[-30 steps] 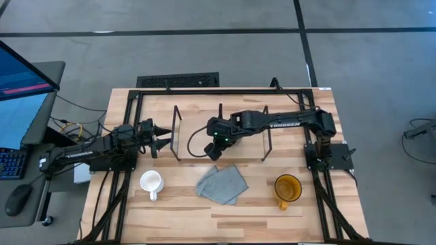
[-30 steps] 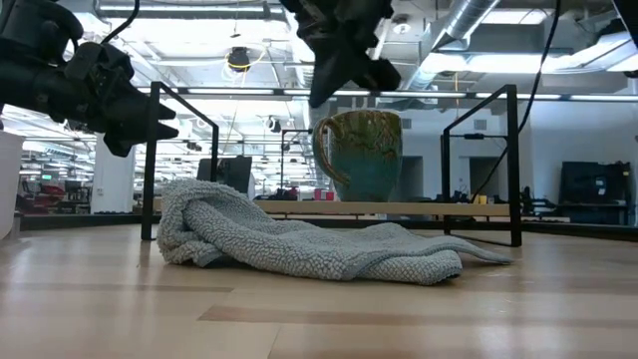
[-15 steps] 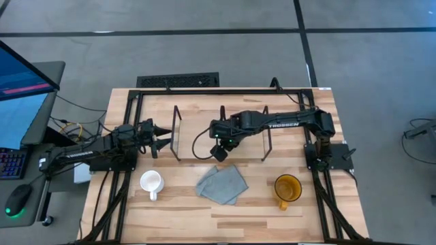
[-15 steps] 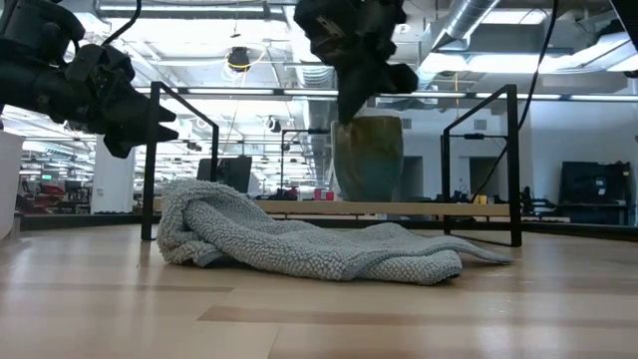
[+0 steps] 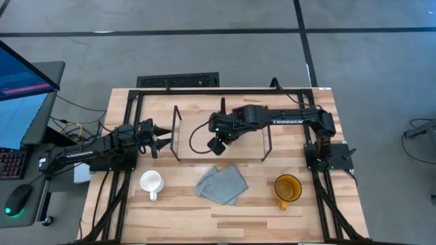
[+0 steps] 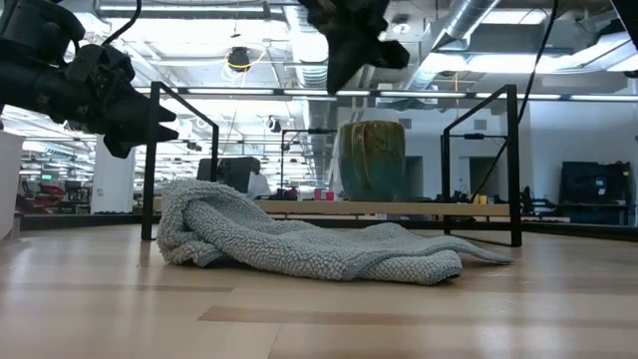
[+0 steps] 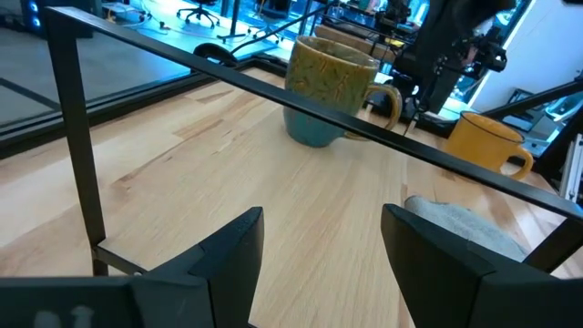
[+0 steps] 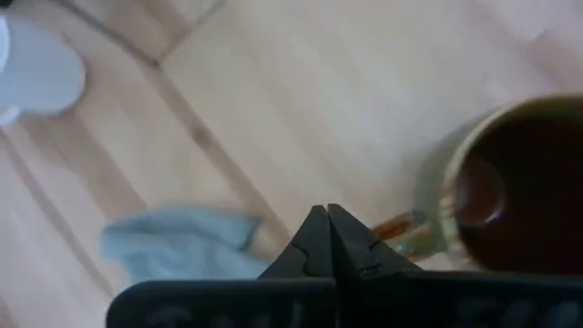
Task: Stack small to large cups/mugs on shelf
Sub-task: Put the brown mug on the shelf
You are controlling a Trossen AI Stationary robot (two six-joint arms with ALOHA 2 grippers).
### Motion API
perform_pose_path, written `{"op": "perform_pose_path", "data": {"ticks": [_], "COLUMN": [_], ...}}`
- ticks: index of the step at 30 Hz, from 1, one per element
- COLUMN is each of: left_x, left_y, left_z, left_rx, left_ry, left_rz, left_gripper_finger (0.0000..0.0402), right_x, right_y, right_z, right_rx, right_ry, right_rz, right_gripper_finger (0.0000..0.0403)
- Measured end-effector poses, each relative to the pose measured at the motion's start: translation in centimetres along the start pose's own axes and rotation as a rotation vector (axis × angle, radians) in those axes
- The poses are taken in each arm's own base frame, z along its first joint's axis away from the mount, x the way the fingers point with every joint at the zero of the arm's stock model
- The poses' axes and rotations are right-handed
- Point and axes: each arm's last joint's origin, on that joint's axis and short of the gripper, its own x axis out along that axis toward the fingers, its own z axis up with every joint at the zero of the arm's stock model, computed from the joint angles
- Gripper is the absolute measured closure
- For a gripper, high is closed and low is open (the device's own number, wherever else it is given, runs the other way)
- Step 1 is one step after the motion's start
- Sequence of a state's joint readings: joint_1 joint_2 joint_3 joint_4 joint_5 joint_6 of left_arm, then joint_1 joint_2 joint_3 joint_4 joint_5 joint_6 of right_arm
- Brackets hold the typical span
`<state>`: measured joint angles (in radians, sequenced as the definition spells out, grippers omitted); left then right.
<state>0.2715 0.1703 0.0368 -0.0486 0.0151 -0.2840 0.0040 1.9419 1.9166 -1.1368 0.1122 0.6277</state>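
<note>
On the shelf (image 5: 204,158) the olive mug (image 6: 372,160) stands upright, roughly mid-board, and the right gripper (image 5: 216,145) hangs just above and beside it, fingers pressed together and holding nothing. Both other mugs sit on the table in front of the shelf: the white mug (image 5: 150,182) toward the left side, the yellow mug (image 5: 287,188) toward the right, with the cloth (image 5: 222,183) between them. By my reading, the yellow mug lies nearer the right arm's base, the white mug nearer the left gripper (image 5: 162,135), which waits spread open at the shelf's left end, pointing along the board.
</note>
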Motion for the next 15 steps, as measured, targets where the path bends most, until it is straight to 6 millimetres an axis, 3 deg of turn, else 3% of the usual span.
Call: {"op": "perform_pose_path", "data": {"ticks": [7, 15], "left_x": [0.0, 0.0], "left_y": [0.0, 0.0], "left_z": [0.0, 0.0], "left_rx": [-0.006, -0.007], "left_ry": [0.000, 0.000], "left_rz": [0.000, 0.000], "left_gripper_finger": [0.0187, 0.0187], "right_x": [-0.7, -0.5], "right_y": [-2.4, -5.5], "right_z": [1.3, 2.6], "right_rx": [0.097, 0.186], "right_ry": [-0.065, -0.034], "right_rz": [-0.177, -0.217], "right_gripper_finger": [0.0402, 0.0402]}}
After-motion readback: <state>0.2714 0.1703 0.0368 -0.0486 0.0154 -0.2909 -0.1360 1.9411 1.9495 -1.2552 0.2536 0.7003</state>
